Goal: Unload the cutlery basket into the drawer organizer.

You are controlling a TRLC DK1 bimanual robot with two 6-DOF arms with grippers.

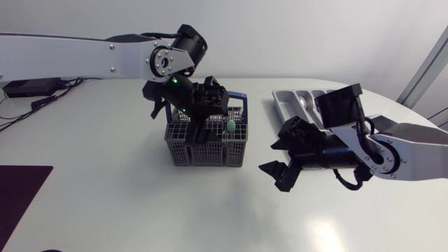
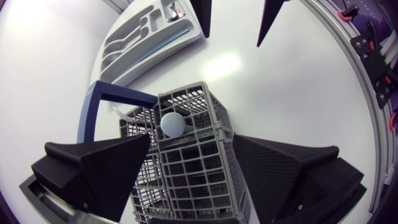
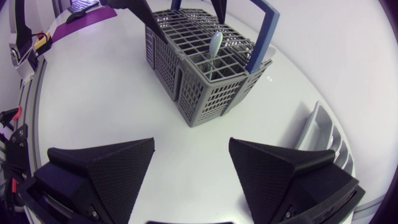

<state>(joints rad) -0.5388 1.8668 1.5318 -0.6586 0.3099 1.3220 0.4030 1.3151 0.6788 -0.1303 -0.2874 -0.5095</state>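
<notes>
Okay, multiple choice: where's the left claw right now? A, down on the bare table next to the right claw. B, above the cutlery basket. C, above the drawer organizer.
B: the left claw hangs open right over the cutlery basket, and its own camera looks down into the compartments and onto the pale utensil standing in one.

**Dull Plastic Lattice, Matt Black Wedges**

The cutlery basket (image 1: 206,147) is grey moulded plastic, an open lattice with a dull finish. Its blue handle (image 3: 264,31) looks like smooth plastic. The pale utensil handle (image 3: 214,45) standing in it is smooth and faintly shiny. The drawer organizer (image 1: 287,105) is light grey plastic with a soft sheen. The white table (image 1: 105,189) is smooth and catches glare. The left gripper (image 2: 191,149) and right gripper (image 3: 191,146) are matt black, their finger faces finely stippled.
</notes>
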